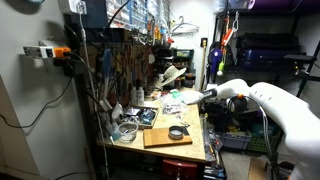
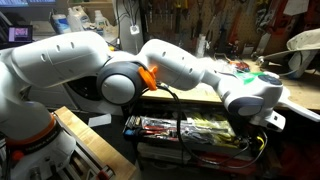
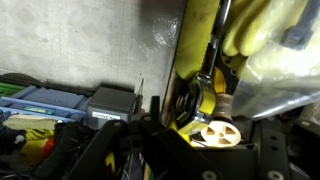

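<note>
Gripper [image 1: 193, 97] by the bench's [image 1: 150, 149] right edge; its jaws are mostly open, but whether they are moving cannot be told. Pale clutter [image 1: 172, 98] lies just beside it, inboard.

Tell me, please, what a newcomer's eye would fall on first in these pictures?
The big white robot arm fills an exterior view, stretched above a tray of tools. In an exterior view its hand reaches down beside a cluttered workbench, where a dark ring lies on a wooden board below a wall hung with tools.

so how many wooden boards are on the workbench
1: the wooden board lies at the workbench front edge, a dark ring on it. Clutter behind may hide more.
</note>
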`<state>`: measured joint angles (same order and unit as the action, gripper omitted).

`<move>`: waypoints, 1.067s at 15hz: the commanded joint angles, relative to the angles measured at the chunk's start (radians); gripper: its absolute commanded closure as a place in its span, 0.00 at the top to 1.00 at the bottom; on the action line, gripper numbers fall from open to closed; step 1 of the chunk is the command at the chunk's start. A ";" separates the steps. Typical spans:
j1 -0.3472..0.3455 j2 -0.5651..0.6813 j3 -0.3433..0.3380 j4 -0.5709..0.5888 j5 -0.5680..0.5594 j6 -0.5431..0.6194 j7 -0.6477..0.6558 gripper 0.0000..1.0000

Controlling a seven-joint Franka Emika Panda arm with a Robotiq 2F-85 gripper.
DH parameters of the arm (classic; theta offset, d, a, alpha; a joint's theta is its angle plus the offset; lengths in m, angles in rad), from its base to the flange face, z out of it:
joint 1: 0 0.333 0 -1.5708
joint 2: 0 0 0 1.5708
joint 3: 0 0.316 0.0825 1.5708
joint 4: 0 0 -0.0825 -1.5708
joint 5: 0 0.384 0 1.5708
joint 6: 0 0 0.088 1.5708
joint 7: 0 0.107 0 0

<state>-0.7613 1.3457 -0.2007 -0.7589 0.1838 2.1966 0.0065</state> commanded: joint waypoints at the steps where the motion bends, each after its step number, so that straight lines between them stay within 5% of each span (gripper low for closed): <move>1: -0.010 0.033 0.004 0.046 0.002 -0.008 0.000 0.73; 16: 0.004 0.060 -0.002 0.064 -0.005 0.027 0.054 0.55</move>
<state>-0.7512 1.3589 -0.1882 -0.7512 0.1837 2.2088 0.0272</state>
